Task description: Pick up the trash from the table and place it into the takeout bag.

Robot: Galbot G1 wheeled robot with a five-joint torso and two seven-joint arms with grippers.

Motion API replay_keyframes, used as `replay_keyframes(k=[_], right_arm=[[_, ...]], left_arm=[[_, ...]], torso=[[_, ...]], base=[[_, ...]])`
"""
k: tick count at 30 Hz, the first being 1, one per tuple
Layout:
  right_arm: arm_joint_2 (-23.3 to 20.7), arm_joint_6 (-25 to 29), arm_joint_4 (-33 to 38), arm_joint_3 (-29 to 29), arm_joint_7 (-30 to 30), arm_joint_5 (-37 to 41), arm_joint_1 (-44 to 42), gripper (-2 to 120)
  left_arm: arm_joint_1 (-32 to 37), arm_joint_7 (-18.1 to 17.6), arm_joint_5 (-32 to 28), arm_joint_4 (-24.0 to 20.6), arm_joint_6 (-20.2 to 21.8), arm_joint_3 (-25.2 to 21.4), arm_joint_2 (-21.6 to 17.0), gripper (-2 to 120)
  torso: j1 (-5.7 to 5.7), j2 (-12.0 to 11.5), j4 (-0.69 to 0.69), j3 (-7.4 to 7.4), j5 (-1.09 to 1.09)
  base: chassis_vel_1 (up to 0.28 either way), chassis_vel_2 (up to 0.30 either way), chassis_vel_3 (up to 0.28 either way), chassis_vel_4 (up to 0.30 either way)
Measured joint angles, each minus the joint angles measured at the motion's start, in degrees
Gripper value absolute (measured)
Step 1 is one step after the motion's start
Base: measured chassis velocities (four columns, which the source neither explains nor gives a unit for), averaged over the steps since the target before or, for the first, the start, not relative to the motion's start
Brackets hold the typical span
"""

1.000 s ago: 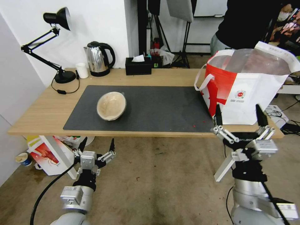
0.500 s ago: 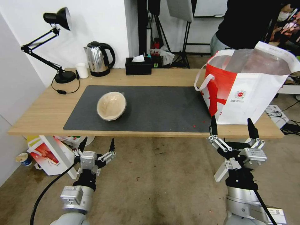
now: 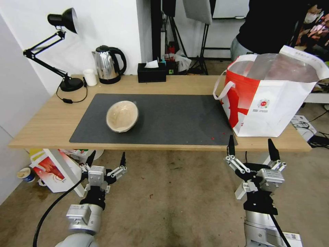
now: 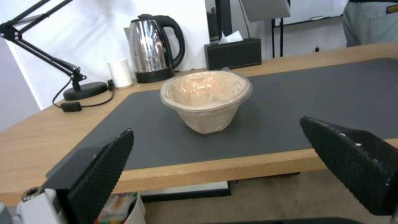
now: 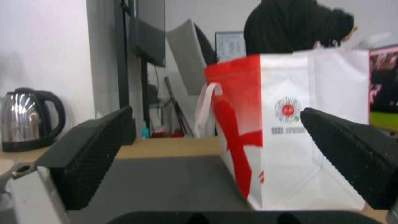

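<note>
The right gripper (image 3: 251,150) hangs empty with its fingers spread wide, off the table's (image 3: 44,127) near edge and just below the takeout bag (image 3: 274,109), while the left gripper (image 3: 106,161), also spread and empty, waits low in front of the tan paper bowl (image 3: 122,116). That bowl stands upright on the dark mat (image 3: 178,118); the bag stands at the table's right end, its contents hidden by the foil lining. A kettle (image 3: 108,65), desk lamp (image 3: 58,44), small white cup (image 3: 90,77) and black tissue box (image 3: 151,72) line the far edge.
</note>
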State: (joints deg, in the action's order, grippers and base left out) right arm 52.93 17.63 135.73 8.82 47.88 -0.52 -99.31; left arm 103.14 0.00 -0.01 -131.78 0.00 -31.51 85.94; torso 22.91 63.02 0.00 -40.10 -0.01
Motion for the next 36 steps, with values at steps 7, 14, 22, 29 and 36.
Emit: replay_keyframes(k=[7,14,22,29,36], right_arm=[[-1.3,-2.3,1.0,-0.3,-0.1,2.5,-1.0,100],[-1.9,-3.5,0.9,-1.7,-0.3,4.9,-1.2,100],[-1.9,-4.0,0.7,-2.6,0.0,6.2,-0.9,100],[-2.0,-4.1,0.4,-2.6,0.3,6.5,-1.0,100],[-2.0,-4.1,0.3,-2.6,0.3,6.2,-1.0,100]], left_arm=[[0.0,0.0,0.0,0.0,0.0,0.0,0.0,100],[0.0,0.0,0.0,0.0,0.0,0.0,0.0,100],[0.0,0.0,0.0,0.0,0.0,0.0,0.0,100],[0.0,0.0,0.0,0.0,0.0,0.0,0.0,100],[0.0,0.0,0.0,0.0,0.0,0.0,0.0,100]], torso=[[0.0,0.0,0.0,0.0,0.0],[0.0,0.0,0.0,0.0,0.01],[0.0,0.0,0.0,0.0,0.01],[0.0,0.0,0.0,0.0,0.0],[0.0,0.0,0.0,0.0,0.0]], base=[[0.0,0.0,0.0,0.0],[0.0,0.0,0.0,0.0],[0.0,0.0,0.0,0.0],[0.0,0.0,0.0,0.0],[0.0,0.0,0.0,0.0]])
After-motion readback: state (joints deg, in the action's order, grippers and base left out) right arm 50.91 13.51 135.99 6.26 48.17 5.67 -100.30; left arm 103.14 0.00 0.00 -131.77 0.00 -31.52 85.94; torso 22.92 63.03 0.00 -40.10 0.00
